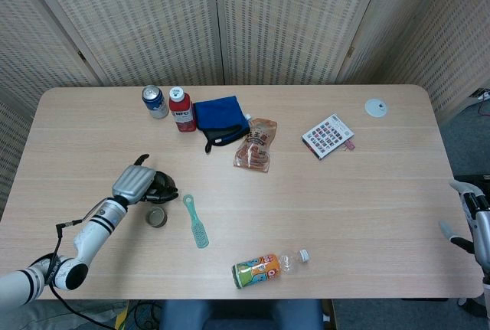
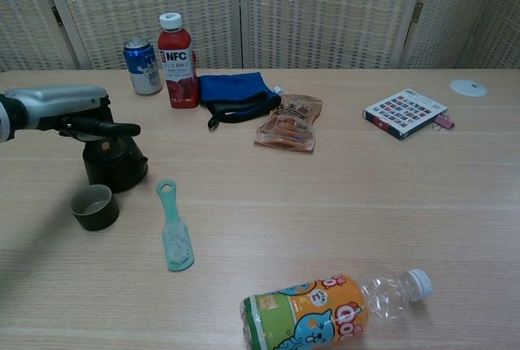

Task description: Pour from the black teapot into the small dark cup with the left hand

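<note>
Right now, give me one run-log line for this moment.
stage: pre-pour | left hand: on black teapot, grip unclear | small dark cup: upright, beside teapot | right hand: idle at table edge

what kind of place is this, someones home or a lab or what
Most likely a lab or test room, not a home: woven folding screens wall off a plain wooden table strewn with unrelated props, like a lying drink bottle and a teal brush.
</note>
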Controlling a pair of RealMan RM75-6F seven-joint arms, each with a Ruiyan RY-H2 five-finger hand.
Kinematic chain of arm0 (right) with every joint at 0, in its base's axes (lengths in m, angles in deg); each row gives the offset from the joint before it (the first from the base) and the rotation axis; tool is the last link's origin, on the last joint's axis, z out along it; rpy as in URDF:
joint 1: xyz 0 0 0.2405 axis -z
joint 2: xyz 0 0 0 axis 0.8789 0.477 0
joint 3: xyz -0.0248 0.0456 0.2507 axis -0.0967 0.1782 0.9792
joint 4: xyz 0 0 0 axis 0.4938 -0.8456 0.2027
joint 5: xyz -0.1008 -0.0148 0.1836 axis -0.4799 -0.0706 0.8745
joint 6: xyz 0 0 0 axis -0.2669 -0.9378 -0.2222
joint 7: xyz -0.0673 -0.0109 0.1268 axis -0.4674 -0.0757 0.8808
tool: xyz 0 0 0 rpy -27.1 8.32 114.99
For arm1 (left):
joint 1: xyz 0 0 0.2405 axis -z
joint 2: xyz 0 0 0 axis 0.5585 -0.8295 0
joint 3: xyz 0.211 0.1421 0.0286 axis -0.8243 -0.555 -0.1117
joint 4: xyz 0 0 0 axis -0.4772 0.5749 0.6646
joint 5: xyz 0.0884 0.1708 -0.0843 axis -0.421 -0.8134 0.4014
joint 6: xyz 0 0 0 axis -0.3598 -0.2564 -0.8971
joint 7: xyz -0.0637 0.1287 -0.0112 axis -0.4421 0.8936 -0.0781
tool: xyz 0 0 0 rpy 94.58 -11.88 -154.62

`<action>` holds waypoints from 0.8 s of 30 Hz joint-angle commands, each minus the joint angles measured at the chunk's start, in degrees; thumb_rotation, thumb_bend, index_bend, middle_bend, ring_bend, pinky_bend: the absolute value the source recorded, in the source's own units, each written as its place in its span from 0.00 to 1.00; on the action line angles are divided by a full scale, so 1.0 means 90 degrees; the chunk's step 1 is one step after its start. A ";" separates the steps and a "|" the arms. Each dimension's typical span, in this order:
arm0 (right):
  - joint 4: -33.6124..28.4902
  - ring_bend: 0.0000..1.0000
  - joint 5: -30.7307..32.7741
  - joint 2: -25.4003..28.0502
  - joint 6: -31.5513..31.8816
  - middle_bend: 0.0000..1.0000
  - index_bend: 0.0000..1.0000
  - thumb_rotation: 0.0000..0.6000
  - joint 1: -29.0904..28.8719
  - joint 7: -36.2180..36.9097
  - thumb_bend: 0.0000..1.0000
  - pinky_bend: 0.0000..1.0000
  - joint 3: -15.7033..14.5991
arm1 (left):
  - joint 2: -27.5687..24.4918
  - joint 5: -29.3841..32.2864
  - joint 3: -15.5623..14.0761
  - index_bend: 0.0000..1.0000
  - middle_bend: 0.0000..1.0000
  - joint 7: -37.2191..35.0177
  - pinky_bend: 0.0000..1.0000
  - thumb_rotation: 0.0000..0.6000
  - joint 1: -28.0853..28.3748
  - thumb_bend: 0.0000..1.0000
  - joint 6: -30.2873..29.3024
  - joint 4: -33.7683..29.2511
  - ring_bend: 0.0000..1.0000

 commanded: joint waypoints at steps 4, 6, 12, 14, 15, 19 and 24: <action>0.0038 0.16 0.0027 -0.0021 -0.0007 0.27 0.25 1.00 0.0006 0.0033 0.16 0.16 0.0005 | 0.0096 0.0023 0.0089 1.00 1.00 -0.0138 0.00 0.22 -0.0045 0.07 -0.0087 0.0168 0.92; 0.0045 0.16 0.0036 -0.0024 -0.0010 0.27 0.25 1.00 0.0006 0.0042 0.16 0.16 0.0009 | 0.0106 0.0040 0.0115 1.00 1.00 -0.0177 0.00 0.23 -0.0062 0.07 -0.0115 0.0192 0.93; 0.0060 0.16 0.0018 -0.0035 0.0012 0.27 0.25 1.00 0.0008 0.0060 0.16 0.16 0.0013 | 0.0040 0.0055 0.0221 1.00 1.00 -0.0275 0.00 0.22 -0.0141 0.07 -0.0303 0.0145 0.96; 0.0062 0.16 0.0012 -0.0038 0.0008 0.27 0.25 1.00 0.0005 0.0061 0.16 0.16 0.0012 | -0.0004 0.0078 0.0267 1.00 1.00 -0.0277 0.00 0.19 -0.0170 0.07 -0.0383 0.0083 0.97; 0.0064 0.16 0.0009 -0.0040 0.0010 0.27 0.25 1.00 0.0005 0.0062 0.16 0.16 0.0011 | -0.0023 0.0096 0.0288 1.00 1.00 -0.0272 0.00 0.18 -0.0181 0.07 -0.0416 0.0054 0.97; 0.0069 0.16 -0.0005 -0.0047 0.0027 0.27 0.25 1.00 0.0006 0.0080 0.16 0.16 0.0014 | -0.0052 0.0159 0.0385 1.00 1.00 -0.0207 0.00 0.16 -0.0237 0.10 -0.0631 -0.0038 0.98; 0.0085 0.16 -0.0020 -0.0050 0.0046 0.27 0.25 1.00 0.0013 0.0108 0.16 0.16 0.0013 | 0.0011 0.0234 0.0517 1.00 1.00 -0.0014 0.07 0.28 -0.0321 0.17 -0.1035 -0.0092 0.99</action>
